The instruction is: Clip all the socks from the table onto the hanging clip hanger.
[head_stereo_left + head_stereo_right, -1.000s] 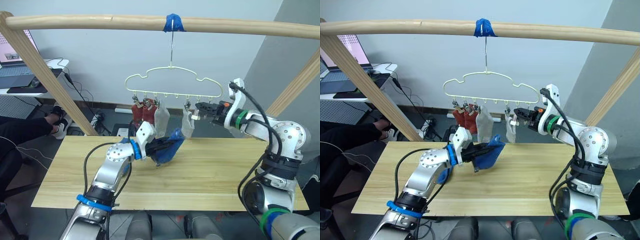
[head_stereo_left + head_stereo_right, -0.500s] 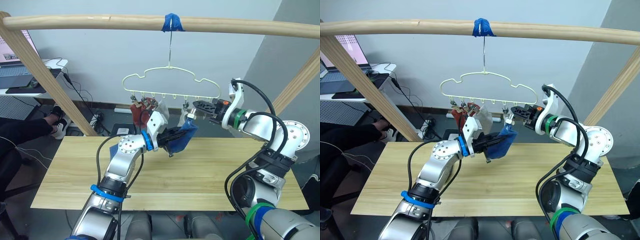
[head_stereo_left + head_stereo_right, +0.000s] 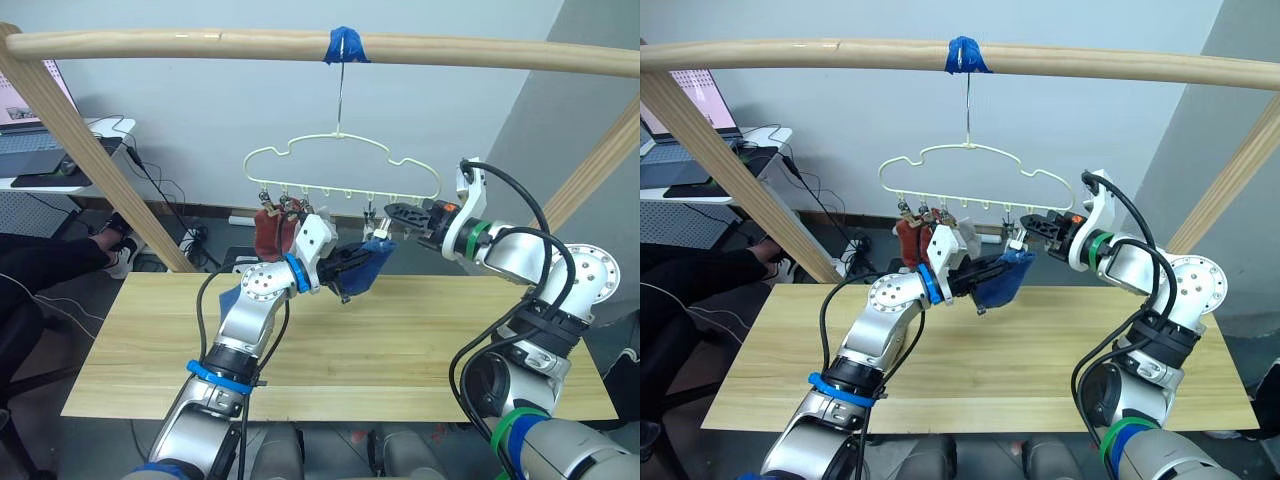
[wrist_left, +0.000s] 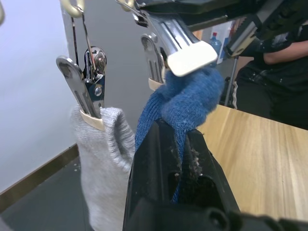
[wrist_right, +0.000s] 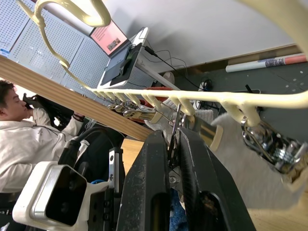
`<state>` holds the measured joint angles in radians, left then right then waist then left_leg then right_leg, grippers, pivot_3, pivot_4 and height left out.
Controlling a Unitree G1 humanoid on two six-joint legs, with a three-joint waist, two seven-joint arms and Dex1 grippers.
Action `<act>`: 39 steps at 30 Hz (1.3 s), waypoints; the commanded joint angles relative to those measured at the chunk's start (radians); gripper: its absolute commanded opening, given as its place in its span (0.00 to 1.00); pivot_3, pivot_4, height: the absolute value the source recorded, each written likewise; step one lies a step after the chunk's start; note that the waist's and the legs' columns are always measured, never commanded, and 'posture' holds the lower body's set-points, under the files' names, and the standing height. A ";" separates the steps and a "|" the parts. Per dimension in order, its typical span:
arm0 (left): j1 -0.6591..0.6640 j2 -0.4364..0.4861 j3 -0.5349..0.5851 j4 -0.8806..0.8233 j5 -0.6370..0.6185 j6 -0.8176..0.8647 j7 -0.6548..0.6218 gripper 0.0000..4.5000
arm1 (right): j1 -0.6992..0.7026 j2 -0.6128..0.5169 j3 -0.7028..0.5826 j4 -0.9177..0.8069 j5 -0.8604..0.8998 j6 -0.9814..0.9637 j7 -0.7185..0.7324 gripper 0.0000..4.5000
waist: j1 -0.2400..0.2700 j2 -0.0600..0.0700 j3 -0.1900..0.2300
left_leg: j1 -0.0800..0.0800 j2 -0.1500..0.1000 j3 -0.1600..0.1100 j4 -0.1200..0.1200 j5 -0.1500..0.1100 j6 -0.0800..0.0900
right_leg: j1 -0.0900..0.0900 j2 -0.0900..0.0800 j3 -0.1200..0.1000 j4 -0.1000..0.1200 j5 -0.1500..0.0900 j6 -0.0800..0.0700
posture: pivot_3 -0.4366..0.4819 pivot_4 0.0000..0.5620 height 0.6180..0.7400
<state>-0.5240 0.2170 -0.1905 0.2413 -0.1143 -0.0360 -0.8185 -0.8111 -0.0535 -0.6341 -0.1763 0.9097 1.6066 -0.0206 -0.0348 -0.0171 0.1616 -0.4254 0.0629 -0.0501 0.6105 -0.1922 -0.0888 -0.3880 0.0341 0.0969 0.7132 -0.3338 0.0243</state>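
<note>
Your L gripper [image 4: 182, 144]: fingers pinched narrow on blue sock [image 3: 365, 268], raised above table [image 3: 420, 340] to clip level; sock's bunched top pokes out past your fingertips, rest hangs below them.

Your R gripper [image 3: 392, 212]: fingers nearly together, squeezing a metal clip [image 4: 166, 53] on clip hanger [image 3: 340, 165]. Clip's pale pad sits touching the top of the blue sock in L wrist view.

Clip hanger: hooked on wooden pole [image 3: 200, 42] at blue tape [image 3: 345, 45].

Already clipped: rust red socks [image 3: 268, 230] at robot's left end, light grey sock [image 4: 103, 163] on the clip just beside the blue one, another grey sock [image 5: 250, 168] next to your R fingers.

Bkgd: laptop [image 3: 25, 110] on side desk, far left.
</note>
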 commanded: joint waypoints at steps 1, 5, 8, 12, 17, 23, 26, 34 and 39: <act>-0.021 -0.006 0.000 -0.017 -0.004 -0.030 0.004 0.01 | -0.013 -0.013 0.019 -0.031 0.031 0.008 0.010 0.01 | 0.000 0.000 0.000 | 0.000 0.000 0.000 0.000 0.000 0.000 | 0.000 0.000 0.000 0.000 0.000 0.000 | 0.50 0.24 1.00; -0.022 -0.007 0.001 -0.016 -0.005 -0.032 0.005 0.00 | -0.007 -0.019 0.031 -0.030 0.032 0.008 0.018 0.30 | 0.000 0.000 0.000 | 0.000 0.000 0.000 0.000 0.000 0.000 | 0.000 0.000 0.000 0.000 0.000 0.000 | 0.50 0.24 1.00; -0.025 -0.005 0.005 -0.014 -0.009 -0.032 0.004 0.00 | -0.005 -0.022 0.035 -0.029 0.022 0.008 0.018 0.54 | 0.000 0.000 0.000 | 0.000 0.000 0.000 0.000 0.000 0.000 | 0.000 0.000 0.000 0.000 0.000 0.000 | 0.50 0.24 1.00; -0.029 -0.004 0.008 -0.008 -0.009 -0.035 0.003 0.00 | -0.004 -0.030 0.035 -0.028 0.014 0.007 0.021 0.84 | 0.000 0.000 0.000 | 0.000 0.000 0.000 0.000 0.000 0.000 | 0.000 0.000 0.000 0.000 0.000 0.000 | 0.51 0.23 1.00; -0.036 -0.009 0.007 0.003 -0.009 -0.037 0.006 0.00 | -0.007 -0.054 0.007 -0.033 0.016 -0.011 0.021 1.00 | 0.001 0.000 0.000 | 0.000 0.000 0.000 0.000 0.000 0.000 | 0.000 0.000 0.000 0.000 0.000 0.000 | 0.50 0.24 1.00; -0.047 -0.038 0.004 0.015 -0.031 -0.016 -0.006 0.06 | 0.059 -0.183 -0.005 -0.107 0.046 -0.003 0.090 1.00 | 0.003 0.000 0.000 | -0.001 0.000 0.000 0.000 0.000 0.000 | 0.000 0.000 0.000 -0.001 0.000 0.000 | 0.48 0.24 1.00; -0.044 -0.056 0.003 0.012 -0.062 0.020 -0.029 0.23 | 0.153 -0.262 0.063 -0.196 0.046 -0.035 0.151 1.00 | 0.001 0.000 0.000 | -0.002 0.000 0.000 0.000 0.000 0.000 | 0.000 0.000 0.000 -0.003 0.000 0.000 | 0.46 0.24 1.00; 0.043 -0.009 0.028 -0.120 -0.138 0.138 -0.064 0.78 | 0.359 -0.295 0.216 -0.334 -0.055 -0.288 0.191 1.00 | -0.033 0.000 0.000 | -0.001 0.000 0.000 0.000 0.000 0.000 | 0.000 0.000 0.000 -0.002 -0.003 0.005 | 0.46 0.24 1.00; 0.175 0.080 0.118 -0.306 -0.245 0.325 -0.020 0.99 | 0.463 -0.275 0.332 -0.387 -0.197 -0.515 0.174 1.00 | -0.046 0.000 0.000 | 0.000 0.000 0.000 0.000 0.000 0.000 | 0.000 0.000 0.001 -0.001 -0.003 0.005 | 0.48 0.24 1.00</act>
<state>-0.3598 0.2878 -0.1158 0.0224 -0.3116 0.2393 -0.8624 -0.3509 -0.3356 -0.3270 -0.5081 0.7564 1.1875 0.1622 -0.0810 -0.0171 0.1616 -0.4252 0.0634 -0.0503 0.6108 -0.1922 -0.0889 -0.3876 0.0345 0.0977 0.7125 -0.3369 0.0298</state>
